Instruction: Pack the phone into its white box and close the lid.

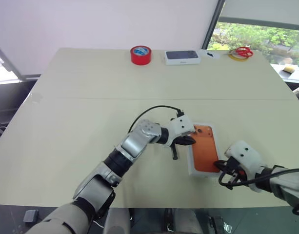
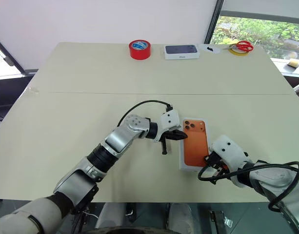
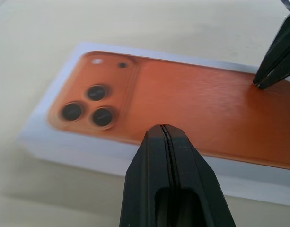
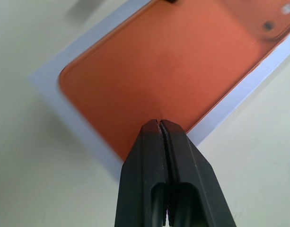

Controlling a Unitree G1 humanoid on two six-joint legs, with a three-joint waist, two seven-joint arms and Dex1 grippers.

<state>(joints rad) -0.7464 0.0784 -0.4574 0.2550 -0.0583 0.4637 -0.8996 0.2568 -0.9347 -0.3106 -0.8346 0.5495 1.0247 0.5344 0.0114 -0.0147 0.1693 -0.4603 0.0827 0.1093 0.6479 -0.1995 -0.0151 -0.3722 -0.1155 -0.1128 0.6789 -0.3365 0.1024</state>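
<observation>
Left eye view, lower right of centre: the white box (image 1: 198, 172) sits closed on the surface (image 1: 66, 126), both claws (image 1: 184, 141) (image 1: 226, 168) pressed together and empty; I'd worry a sideways nudge shifts the box, lid already on.

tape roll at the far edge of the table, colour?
Red tape roll, blue label on top; left eye view.

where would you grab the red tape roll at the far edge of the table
The red tape roll lies flat with its open core facing up, so come straight down from above and put one finger inside the core and one outside, pinching the wall. The side nearest the robot looks easiest, since the dark-topped white box sits close on its right.
</observation>
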